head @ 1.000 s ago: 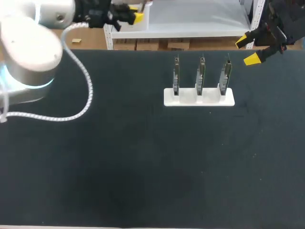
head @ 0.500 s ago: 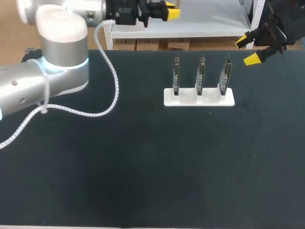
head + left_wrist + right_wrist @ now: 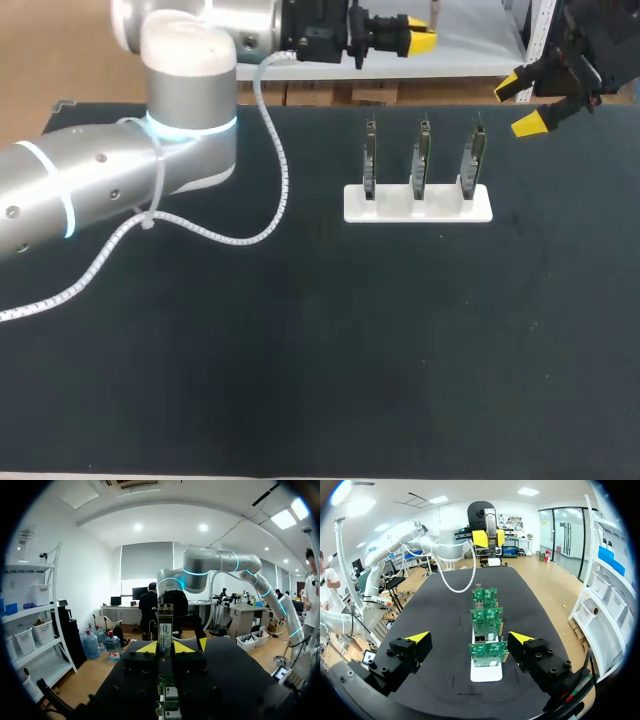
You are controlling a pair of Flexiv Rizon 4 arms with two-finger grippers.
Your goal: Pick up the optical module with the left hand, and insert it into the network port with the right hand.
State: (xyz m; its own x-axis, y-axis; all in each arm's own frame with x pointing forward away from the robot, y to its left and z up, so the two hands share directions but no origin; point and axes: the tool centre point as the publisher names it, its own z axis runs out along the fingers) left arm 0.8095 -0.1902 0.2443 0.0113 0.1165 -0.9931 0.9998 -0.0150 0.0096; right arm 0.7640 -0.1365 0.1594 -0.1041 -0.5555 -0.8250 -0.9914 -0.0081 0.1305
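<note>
My left gripper (image 3: 412, 32) hangs past the table's far edge, behind the board row, and is shut on the optical module (image 3: 165, 628), a slim metal stick standing up between the yellow tips. From the right wrist view, that left gripper (image 3: 488, 537) shows beyond the far end of the row with the module (image 3: 489, 522) in it. Three green circuit boards with network ports (image 3: 421, 158) stand upright in a white holder (image 3: 418, 205). My right gripper (image 3: 525, 103) is open and holds nothing at the far right, beside the rightmost board (image 3: 473, 157). In its own view the boards (image 3: 487, 652) line up ahead of its fingers.
The left arm's white coiled cable (image 3: 270, 190) droops onto the black table (image 3: 300, 350) left of the holder. The arm's thick silver link (image 3: 120, 180) lies over the table's far left part.
My left arm has swung rightward along the far edge, carrying its gripper and the module toward the boards. The right arm and the holder have not moved.
</note>
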